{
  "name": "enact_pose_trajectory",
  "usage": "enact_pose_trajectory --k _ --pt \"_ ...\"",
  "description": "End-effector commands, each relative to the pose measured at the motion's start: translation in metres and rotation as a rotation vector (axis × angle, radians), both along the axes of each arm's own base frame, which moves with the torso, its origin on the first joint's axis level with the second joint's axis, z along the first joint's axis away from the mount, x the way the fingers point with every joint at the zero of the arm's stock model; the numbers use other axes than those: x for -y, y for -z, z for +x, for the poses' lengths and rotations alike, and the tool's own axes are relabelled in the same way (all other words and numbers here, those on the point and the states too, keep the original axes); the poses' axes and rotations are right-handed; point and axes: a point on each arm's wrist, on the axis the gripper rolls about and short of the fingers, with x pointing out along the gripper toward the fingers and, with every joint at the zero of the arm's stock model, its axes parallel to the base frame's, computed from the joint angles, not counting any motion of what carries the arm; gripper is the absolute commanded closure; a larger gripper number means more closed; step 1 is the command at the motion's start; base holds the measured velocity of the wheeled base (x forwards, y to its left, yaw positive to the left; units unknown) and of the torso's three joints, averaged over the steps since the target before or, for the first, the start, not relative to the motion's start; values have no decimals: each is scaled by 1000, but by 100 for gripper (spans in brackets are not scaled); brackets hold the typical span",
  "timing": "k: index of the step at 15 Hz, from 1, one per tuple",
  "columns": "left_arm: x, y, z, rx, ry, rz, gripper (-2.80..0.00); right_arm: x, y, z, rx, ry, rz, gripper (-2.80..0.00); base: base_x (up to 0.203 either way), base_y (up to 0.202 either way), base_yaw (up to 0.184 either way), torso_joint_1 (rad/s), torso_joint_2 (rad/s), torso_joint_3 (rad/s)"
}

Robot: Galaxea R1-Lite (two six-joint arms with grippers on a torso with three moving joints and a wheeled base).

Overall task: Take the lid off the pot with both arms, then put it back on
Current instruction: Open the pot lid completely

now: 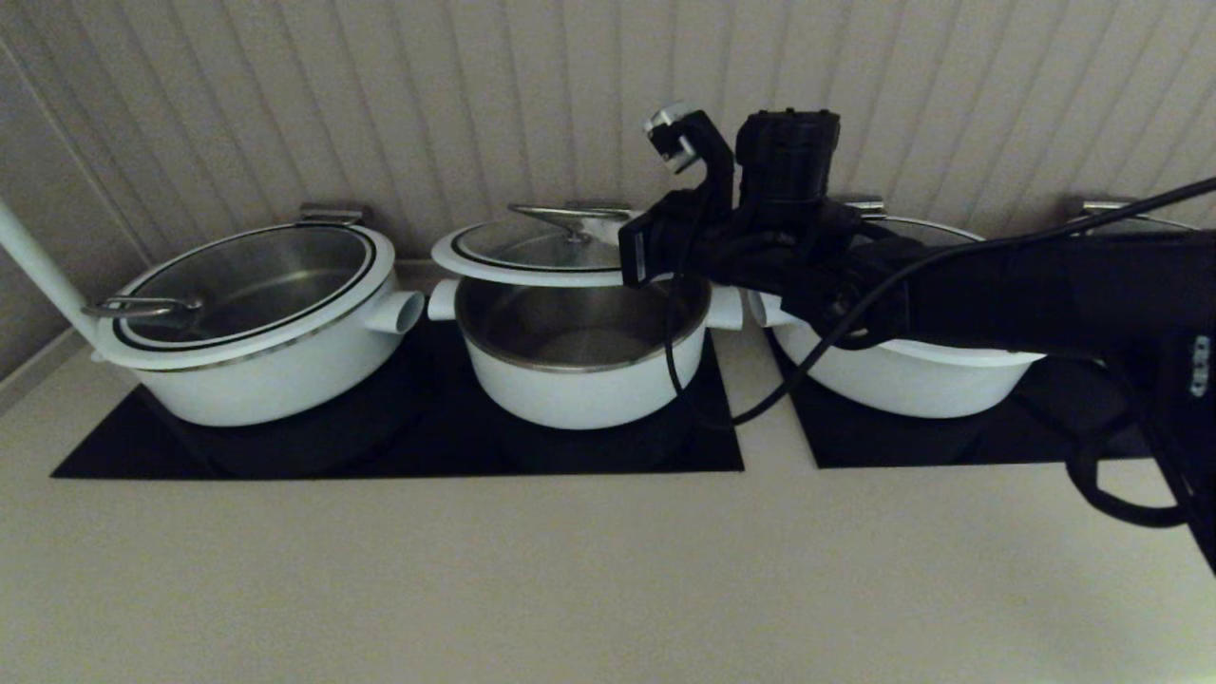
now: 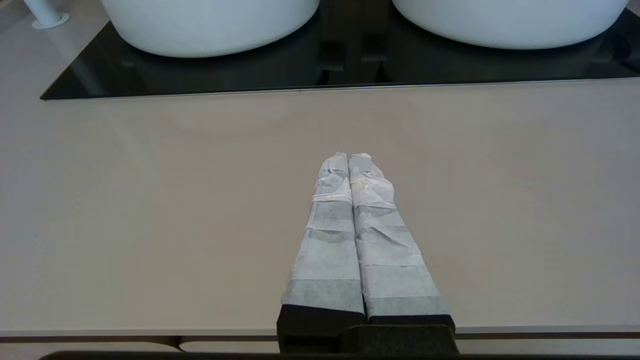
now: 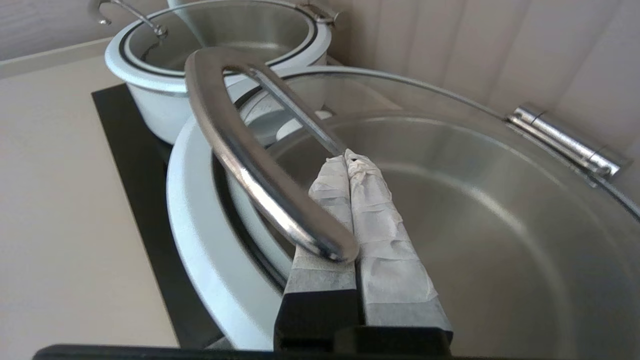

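Observation:
The lid (image 1: pixel 532 271) is off the pot (image 1: pixel 579 389) and hangs tilted over its back half; the pot's steel inside shows below. Whether the lid's far edge touches the pot's rim is hidden. My right arm (image 1: pixel 788 247) reaches in from the right. My right gripper (image 3: pixel 346 159) is shut, its padded fingers slid under the lid's curved steel handle (image 3: pixel 235 150), which rests across them. The lid's white rim (image 3: pixel 195 200) lies beside the fingers. My left gripper (image 2: pixel 348 156) is shut and empty, low over the beige counter near its front edge.
A wide white pot (image 1: pixel 256 313) with its glass lid stands to the left, another wide pot (image 1: pixel 902 370) to the right, both on black hobs (image 1: pixel 399 446). A white pole (image 1: pixel 38 275) stands far left. The panelled wall is close behind. The beige counter (image 1: pixel 570 589) lies in front.

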Motion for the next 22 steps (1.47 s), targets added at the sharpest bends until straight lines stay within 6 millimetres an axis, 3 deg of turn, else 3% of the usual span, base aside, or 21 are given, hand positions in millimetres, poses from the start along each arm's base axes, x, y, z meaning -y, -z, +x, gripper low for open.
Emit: enact_pose_trajectory --k 1,22 --pt "0 0 0 0 0 0 0 3 -1 -5 -6 -3 -6 0 0 0 0 0 0 0" --pt "0 0 0 0 -1 0 0 25 8 -34 -105 -3 -59 0 0 0 0 0 0 0"
